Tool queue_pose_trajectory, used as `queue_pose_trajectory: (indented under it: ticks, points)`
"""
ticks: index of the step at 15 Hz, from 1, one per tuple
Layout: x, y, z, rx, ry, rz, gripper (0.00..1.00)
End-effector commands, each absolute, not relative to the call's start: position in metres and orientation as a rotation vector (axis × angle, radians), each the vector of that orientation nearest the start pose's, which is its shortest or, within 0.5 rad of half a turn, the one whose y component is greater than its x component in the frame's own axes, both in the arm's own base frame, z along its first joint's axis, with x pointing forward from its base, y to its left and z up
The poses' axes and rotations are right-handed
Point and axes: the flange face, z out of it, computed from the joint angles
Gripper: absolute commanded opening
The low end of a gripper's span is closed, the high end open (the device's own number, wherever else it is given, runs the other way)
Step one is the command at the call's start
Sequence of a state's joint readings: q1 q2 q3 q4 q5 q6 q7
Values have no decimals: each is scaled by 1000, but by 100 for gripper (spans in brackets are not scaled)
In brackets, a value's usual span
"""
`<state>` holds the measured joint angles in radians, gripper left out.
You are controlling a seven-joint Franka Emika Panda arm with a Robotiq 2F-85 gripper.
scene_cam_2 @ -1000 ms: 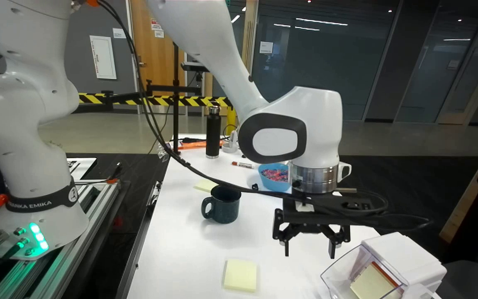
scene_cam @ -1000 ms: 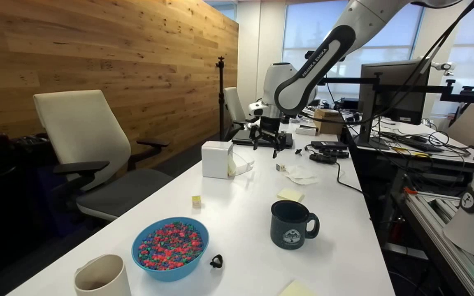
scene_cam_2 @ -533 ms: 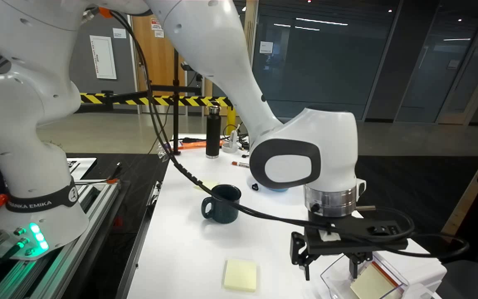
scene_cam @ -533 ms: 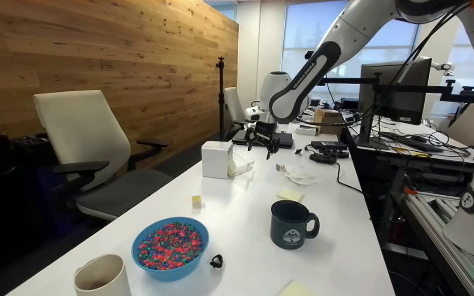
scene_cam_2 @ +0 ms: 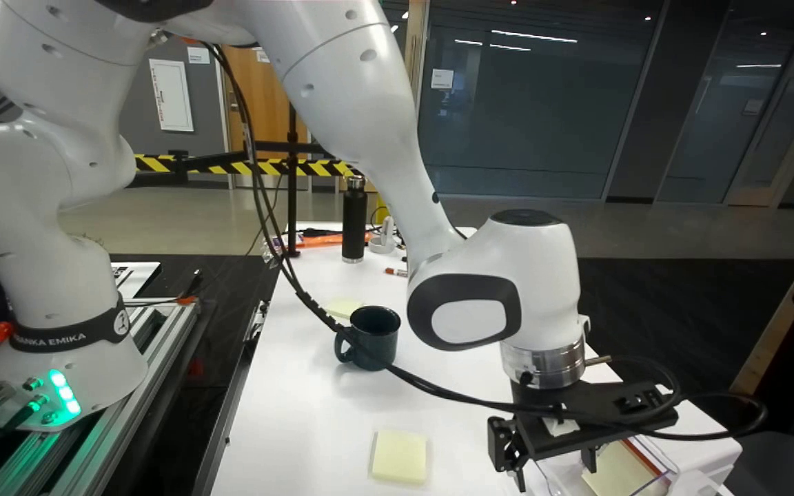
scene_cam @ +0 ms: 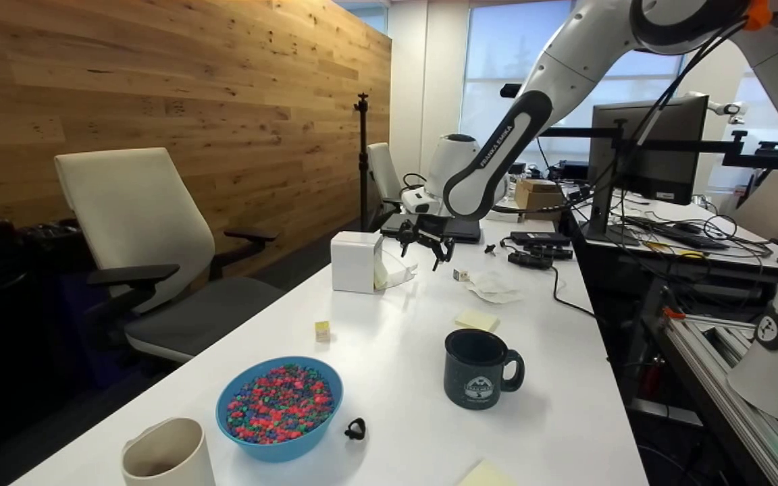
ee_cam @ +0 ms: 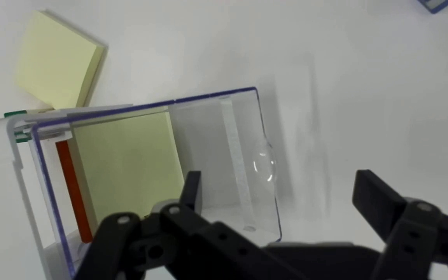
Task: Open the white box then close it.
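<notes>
The white box [scene_cam: 354,263] stands on the table with its clear flap lid [ee_cam: 214,147] swung out on the side facing the arm. Yellow notes [ee_cam: 130,159] and a red-brown strip [ee_cam: 74,190] show inside. In an exterior view, part of the white box [scene_cam_2: 697,437] is covered by my wrist and cables. My gripper [ee_cam: 278,190] is open above the lid, holding nothing. One finger [ee_cam: 192,190] hangs over the inside of the lid; the other is beyond its outer edge, so that edge runs between them. Whether a finger touches the lid, I cannot tell.
A pad of notes [ee_cam: 60,62] lies close beside the box. Elsewhere on the table are a small cube [scene_cam: 460,275], crumpled tissue [scene_cam: 494,287], another note pad [scene_cam_2: 399,456], a dark mug [scene_cam: 475,378], a blue bowl [scene_cam: 281,405] and a cream cup [scene_cam: 167,459].
My gripper has come down toward the box and turned a little, and now sits low by the lid. It stays open. The box and its lid look unmoved.
</notes>
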<state>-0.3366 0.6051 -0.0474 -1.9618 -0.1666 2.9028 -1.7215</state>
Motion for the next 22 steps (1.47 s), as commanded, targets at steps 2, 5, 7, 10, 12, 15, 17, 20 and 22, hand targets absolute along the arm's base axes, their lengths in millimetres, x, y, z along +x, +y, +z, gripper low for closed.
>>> queue_pose_trajectory:
  ticks: [2,5,7,10,12,15,17,20,22]
  points:
    - [598,-243,185,-2490,-2461,-204,100]
    - [597,-248,180,-2503,-2451,-245,100]
    - [597,-248,177,-2526,-2440,-293,100]
    - [600,-245,172,-2542,-2437,-354,100]
    - [602,-242,168,-2543,-2441,-377,100]
    - [604,-238,162,-2539,-2449,-395,100]
    - [605,-237,158,-2539,-2447,-405,100]
    - [606,-238,156,-2543,-2439,-415,74]
    - [607,-239,155,-2547,-2434,-417,59]
